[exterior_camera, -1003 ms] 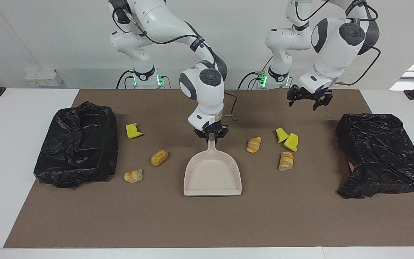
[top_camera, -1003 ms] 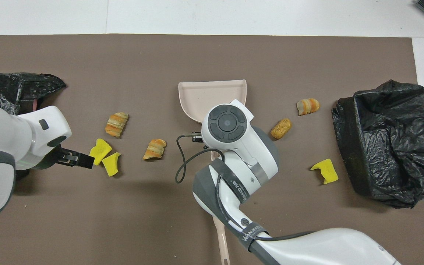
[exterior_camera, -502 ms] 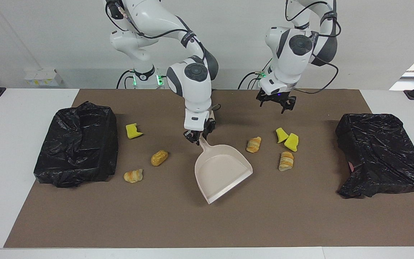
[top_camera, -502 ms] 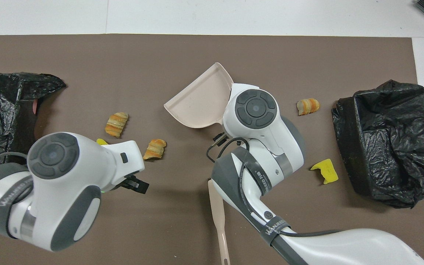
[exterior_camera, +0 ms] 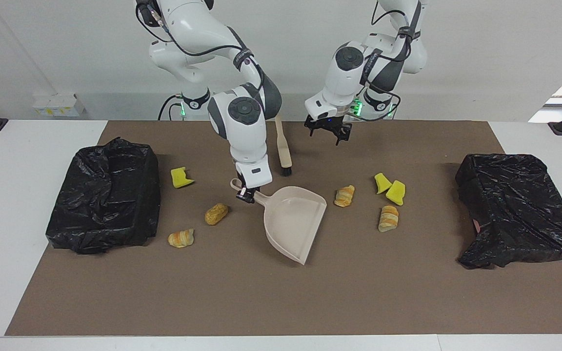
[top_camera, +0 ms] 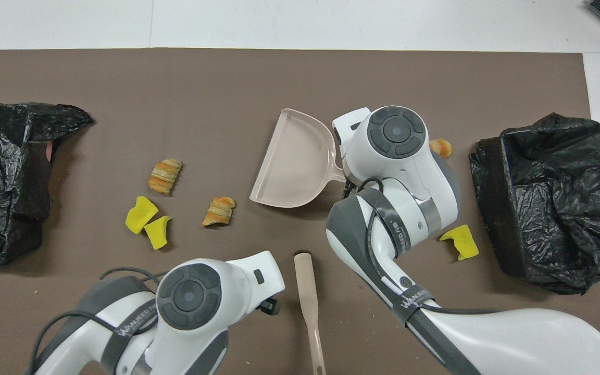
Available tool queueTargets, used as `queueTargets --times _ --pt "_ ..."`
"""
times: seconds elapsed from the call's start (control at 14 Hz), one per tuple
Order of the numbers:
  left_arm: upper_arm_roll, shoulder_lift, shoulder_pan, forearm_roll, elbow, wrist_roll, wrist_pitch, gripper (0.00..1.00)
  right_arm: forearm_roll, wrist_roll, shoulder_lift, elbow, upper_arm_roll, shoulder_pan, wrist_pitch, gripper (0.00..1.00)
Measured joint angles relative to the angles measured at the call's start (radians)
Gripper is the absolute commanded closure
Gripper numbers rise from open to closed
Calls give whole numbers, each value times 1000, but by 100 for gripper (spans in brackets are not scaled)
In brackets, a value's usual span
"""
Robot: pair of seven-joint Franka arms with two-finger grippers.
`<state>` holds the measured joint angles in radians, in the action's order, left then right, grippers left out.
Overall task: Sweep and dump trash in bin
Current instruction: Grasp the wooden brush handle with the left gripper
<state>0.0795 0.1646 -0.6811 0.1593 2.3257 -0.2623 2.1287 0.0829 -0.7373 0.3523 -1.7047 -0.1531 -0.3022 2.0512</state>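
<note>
Dustpan (exterior_camera: 293, 219) pale pinkish beige, brush (exterior_camera: 283, 148) same beige with black bristles. Sponge chunks (exterior_camera: 390, 188) bright yellow; one more (exterior_camera: 180, 177) at 9 o'clock of the pan. Croissants (exterior_camera: 388, 218) golden-brown, pale stripes; roll (exterior_camera: 216, 213) plain golden-brown. Bin bags (exterior_camera: 105, 195) glossy black. Mat (exterior_camera: 281, 302) brown, table (exterior_camera: 17, 195) white.

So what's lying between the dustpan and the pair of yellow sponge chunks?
One croissant lies between the dustpan and the yellow sponge chunks; both views show it.
</note>
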Motion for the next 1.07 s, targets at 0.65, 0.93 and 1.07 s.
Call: queueTargets --times 0.65,0.93,1.07 --pt "1 -135 -289 3 25 -409 209 29 3 -150 0 0 -2 -5 -1 100" --pt "-2 -156 -305 3 17 -434 227 76 3 -150 0 0 -2 -5 -1 100" --pt "-4 -154 -305 3 14 -477 223 100 3 -150 0 0 -2 -5 -1 100"
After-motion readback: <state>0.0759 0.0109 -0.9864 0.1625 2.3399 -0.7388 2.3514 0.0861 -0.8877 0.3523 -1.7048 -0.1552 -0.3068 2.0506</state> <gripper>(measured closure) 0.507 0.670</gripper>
